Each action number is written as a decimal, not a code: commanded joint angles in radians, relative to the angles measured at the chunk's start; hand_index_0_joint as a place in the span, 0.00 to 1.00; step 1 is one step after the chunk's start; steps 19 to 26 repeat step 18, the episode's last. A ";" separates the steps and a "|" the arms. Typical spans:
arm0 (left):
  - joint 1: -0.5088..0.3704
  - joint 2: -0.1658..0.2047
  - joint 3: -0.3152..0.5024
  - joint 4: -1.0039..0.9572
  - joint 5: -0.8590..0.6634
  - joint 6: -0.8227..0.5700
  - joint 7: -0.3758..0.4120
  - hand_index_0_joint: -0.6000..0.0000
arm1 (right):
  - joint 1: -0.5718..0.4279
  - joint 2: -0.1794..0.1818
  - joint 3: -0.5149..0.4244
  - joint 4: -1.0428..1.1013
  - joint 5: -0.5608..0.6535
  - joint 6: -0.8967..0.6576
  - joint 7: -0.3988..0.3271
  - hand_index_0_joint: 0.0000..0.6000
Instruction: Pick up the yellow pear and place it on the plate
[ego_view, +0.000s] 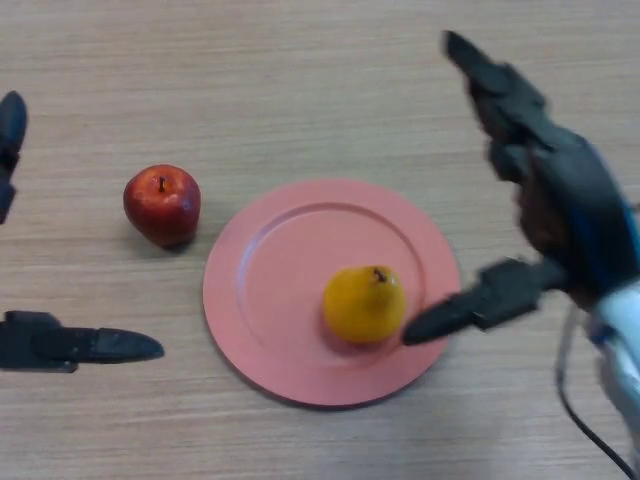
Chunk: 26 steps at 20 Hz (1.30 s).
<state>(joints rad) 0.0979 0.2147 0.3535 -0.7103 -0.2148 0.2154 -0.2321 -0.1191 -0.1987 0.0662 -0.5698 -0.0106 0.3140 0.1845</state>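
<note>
Yellow pear (363, 303), pink plate (270, 300), red apple (162, 205)

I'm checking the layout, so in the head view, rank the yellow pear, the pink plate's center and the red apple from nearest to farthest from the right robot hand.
1. Yellow pear, on the plate, beside the right robot hand.
2. Pink plate center, just left of the pear.
3. Red apple, off the plate on its left.

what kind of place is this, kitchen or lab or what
Probably a lab test bench, not a kitchen: a bare wooden table holding only a pink plate with a pear and an apple.
</note>
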 joint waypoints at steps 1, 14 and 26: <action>-0.023 0.038 0.021 -0.031 0.016 -0.169 0.032 1.00 | 0.030 -0.029 -0.074 -0.105 0.058 -0.106 -0.002 0.00; -0.089 0.084 -0.012 -0.002 0.072 -0.009 0.011 1.00 | 0.188 -0.037 -0.165 -0.251 0.095 -0.045 0.064 0.00; -0.088 0.066 -0.046 0.034 0.101 -0.082 0.033 1.00 | 0.219 -0.027 -0.153 -0.250 0.094 -0.072 0.067 0.00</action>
